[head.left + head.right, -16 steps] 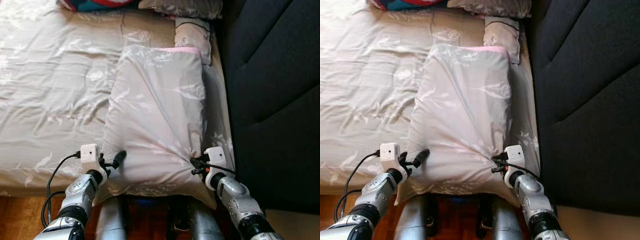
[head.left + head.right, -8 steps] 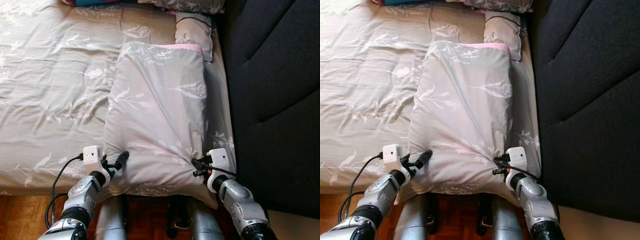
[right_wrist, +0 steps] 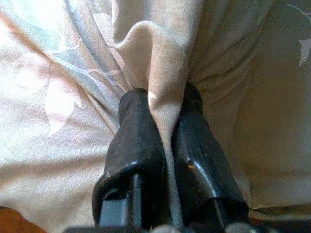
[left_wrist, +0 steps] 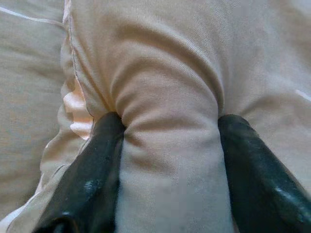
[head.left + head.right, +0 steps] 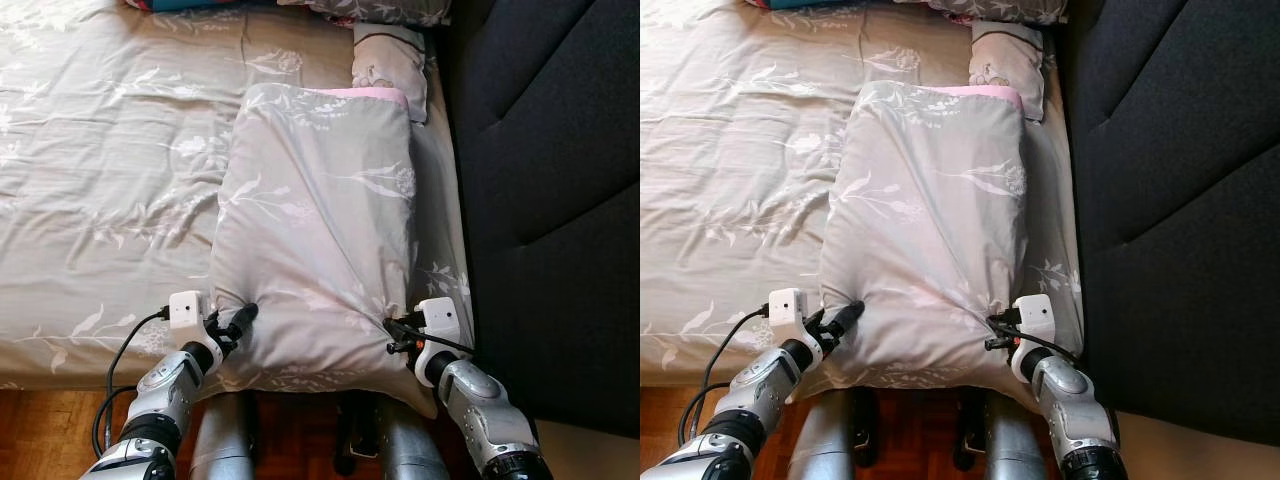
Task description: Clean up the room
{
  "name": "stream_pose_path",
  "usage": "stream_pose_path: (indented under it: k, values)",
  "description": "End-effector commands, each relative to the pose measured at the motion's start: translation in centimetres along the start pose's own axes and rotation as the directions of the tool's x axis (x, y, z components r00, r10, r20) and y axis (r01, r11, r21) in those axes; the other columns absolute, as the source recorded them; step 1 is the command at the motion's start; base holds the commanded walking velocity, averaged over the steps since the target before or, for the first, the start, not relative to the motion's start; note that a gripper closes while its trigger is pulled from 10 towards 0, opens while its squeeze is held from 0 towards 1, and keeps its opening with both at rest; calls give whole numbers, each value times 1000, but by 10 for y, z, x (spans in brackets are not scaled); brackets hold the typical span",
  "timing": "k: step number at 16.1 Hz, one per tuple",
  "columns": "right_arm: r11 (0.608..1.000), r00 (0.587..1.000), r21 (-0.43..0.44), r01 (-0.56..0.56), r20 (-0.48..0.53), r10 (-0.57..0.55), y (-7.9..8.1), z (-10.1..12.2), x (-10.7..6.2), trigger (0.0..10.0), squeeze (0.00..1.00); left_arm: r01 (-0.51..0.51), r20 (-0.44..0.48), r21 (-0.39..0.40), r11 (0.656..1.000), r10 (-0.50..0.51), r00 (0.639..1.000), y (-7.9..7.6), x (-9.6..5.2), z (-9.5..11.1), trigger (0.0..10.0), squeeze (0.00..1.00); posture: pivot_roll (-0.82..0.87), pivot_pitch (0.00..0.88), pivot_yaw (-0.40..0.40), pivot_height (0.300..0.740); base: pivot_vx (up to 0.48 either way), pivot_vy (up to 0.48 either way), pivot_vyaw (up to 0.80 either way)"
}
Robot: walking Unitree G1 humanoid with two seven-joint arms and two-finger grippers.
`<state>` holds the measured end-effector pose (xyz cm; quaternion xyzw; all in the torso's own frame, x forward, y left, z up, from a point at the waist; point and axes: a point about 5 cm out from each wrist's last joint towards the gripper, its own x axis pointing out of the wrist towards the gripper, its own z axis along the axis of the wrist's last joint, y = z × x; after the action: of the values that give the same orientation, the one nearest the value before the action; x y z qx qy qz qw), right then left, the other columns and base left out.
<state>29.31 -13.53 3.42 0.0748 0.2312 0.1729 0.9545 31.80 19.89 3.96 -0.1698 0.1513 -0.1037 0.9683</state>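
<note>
Bed (image 5: pixel 100 200) bears pillow (image 5: pixel 320 230) lengthwise, pink end far, both tools pinching.

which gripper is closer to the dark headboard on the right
Right. The right gripper pinches the large grey floral pillow at its corner beside the dark upholstered headboard. The left gripper clamps the pillow's opposite near corner, farther from it.

This is a bedroom in a home. A bed (image 5: pixel 90 200) with grey floral sheets has pillows (image 5: pixel 385 55) at its far end, a dark upholstered headboard (image 5: pixel 550 200) beside it, and wooden flooring (image 5: pixel 40 440) below.
</note>
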Motion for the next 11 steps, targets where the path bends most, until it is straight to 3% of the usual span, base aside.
stream_pose_path:
  k: [1, 7, 11]
  values:
    - [998, 986, 55, -12, -168, 21, 7, -45, -7, 0, 0, 46, -158, -58, 997, -55, 986, -14, -7, -44, 0, 0, -80, 490, -132, 652, 0, 0, 0]
    - [998, 987, 65, -14, -159, 24, 13, -45, -4, 0, 0, 63, -134, -43, 997, -68, 989, -16, -12, -44, 0, 0, -57, 473, -117, 652, 0, 0, 0]
    - [997, 989, 73, -14, -144, 24, 17, -44, -1, 0, 0, 73, -99, -77, 994, -81, 992, -19, -15, -42, 0, 0, -41, 447, -103, 652, 0, 0, 0]
